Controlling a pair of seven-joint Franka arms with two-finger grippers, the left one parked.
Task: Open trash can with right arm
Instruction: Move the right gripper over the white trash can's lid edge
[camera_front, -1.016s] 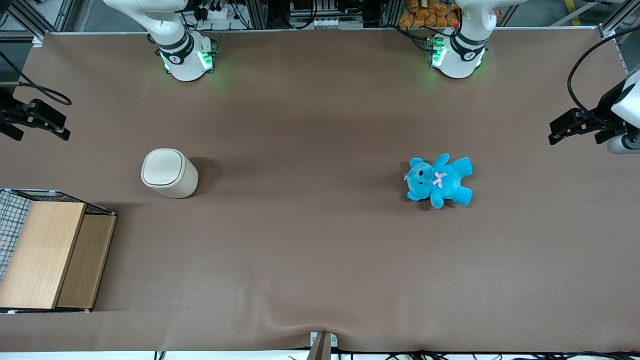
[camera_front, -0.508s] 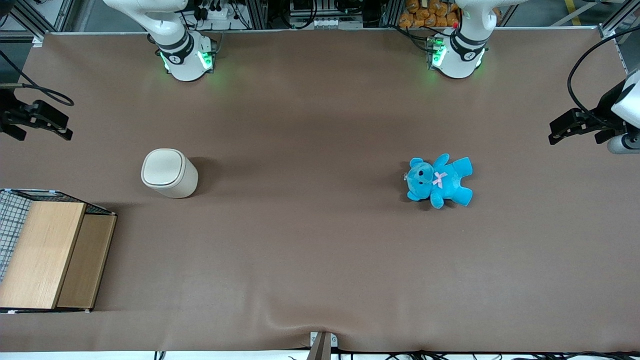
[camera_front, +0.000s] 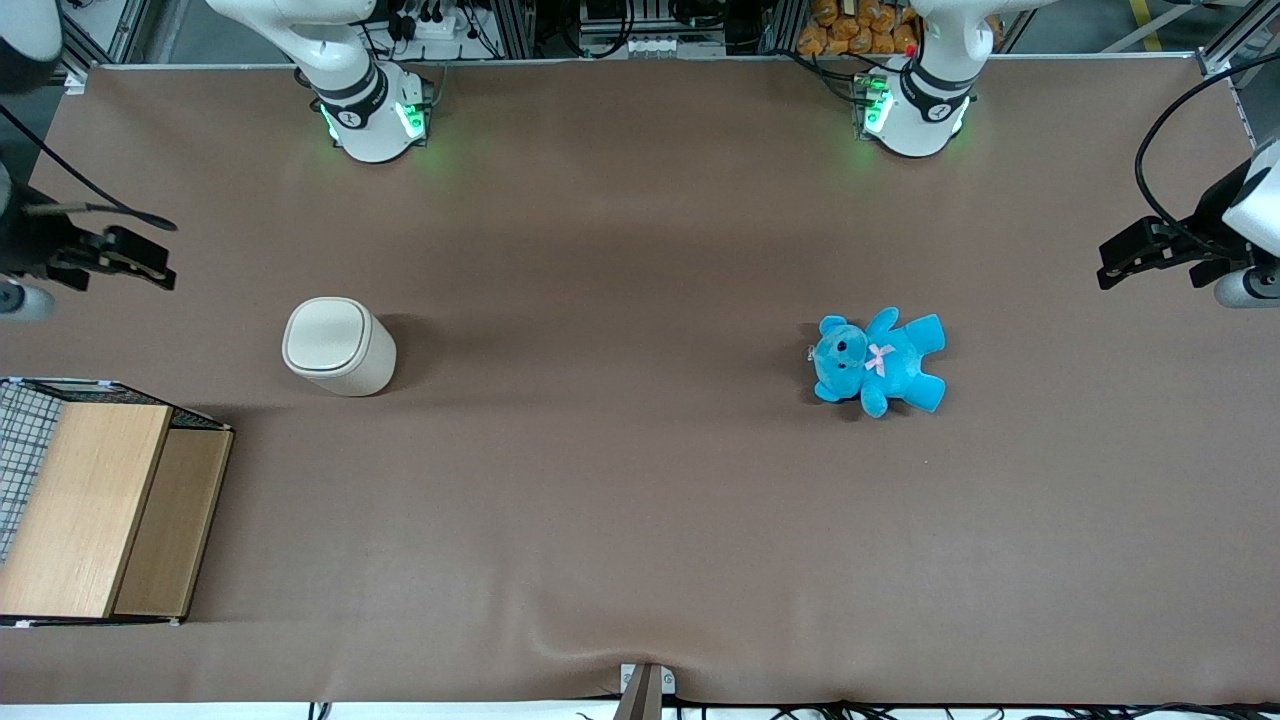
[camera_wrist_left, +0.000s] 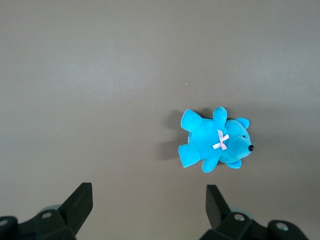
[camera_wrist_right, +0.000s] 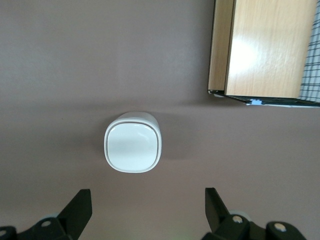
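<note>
The trash can (camera_front: 338, 345) is a small cream-white bin standing upright on the brown table, its rounded-square lid shut. It also shows in the right wrist view (camera_wrist_right: 133, 142), lid flat and closed. My right gripper (camera_front: 148, 264) hangs above the table at the working arm's end, a little farther from the front camera than the can and well apart from it. In the right wrist view the gripper (camera_wrist_right: 147, 200) is open and empty, its black fingers (camera_wrist_right: 80, 202) spread wide, with the can ahead of them.
A wooden box (camera_front: 100, 510) with a wire mesh side (camera_front: 20, 440) stands near the table's front edge at the working arm's end; it also shows in the right wrist view (camera_wrist_right: 260, 47). A blue teddy (camera_front: 878, 360) lies toward the parked arm's end.
My right gripper has moved in from the table's end toward the trash can, slightly nearer the front camera. The can and the teddy have not moved.
</note>
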